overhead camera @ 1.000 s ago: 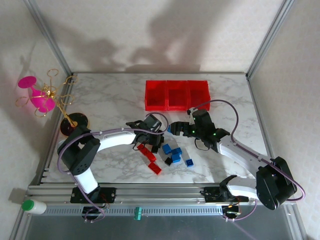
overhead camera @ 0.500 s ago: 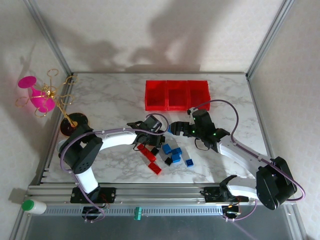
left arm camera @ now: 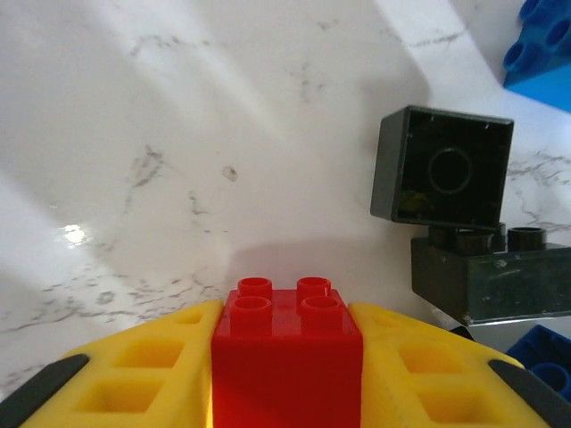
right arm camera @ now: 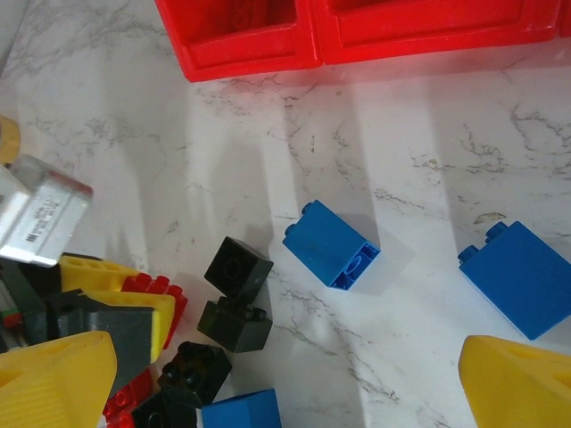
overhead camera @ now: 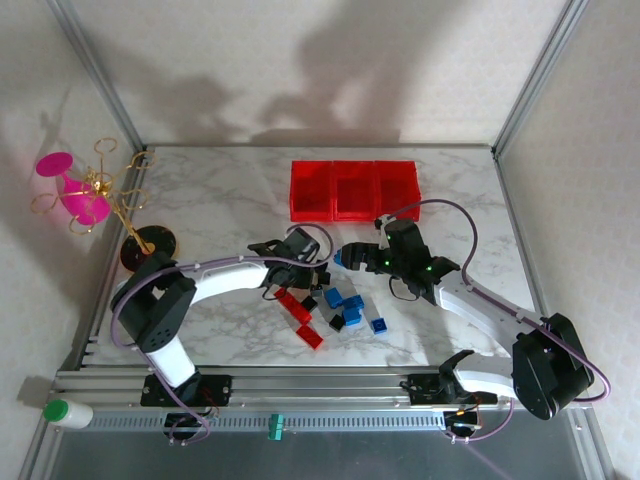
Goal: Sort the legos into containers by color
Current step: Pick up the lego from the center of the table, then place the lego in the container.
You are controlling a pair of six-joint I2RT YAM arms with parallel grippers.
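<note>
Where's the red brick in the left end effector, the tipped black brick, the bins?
red brick (left arm camera: 287, 357): left wrist view, front face
black brick (left arm camera: 443, 167): left wrist view, hollow underside
bins (overhead camera: 312, 213): top external view, front wall

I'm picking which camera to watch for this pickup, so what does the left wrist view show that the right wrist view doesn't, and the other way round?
Left wrist view: a close-up of a red brick, four studs showing, pinched between the left jaws.

Right wrist view: the red bins along the far side, and the right jaws standing wide open with nothing between them.

Both: two touching black bricks, one showing its hollow underside, some blue bricks and the marble table.
</note>
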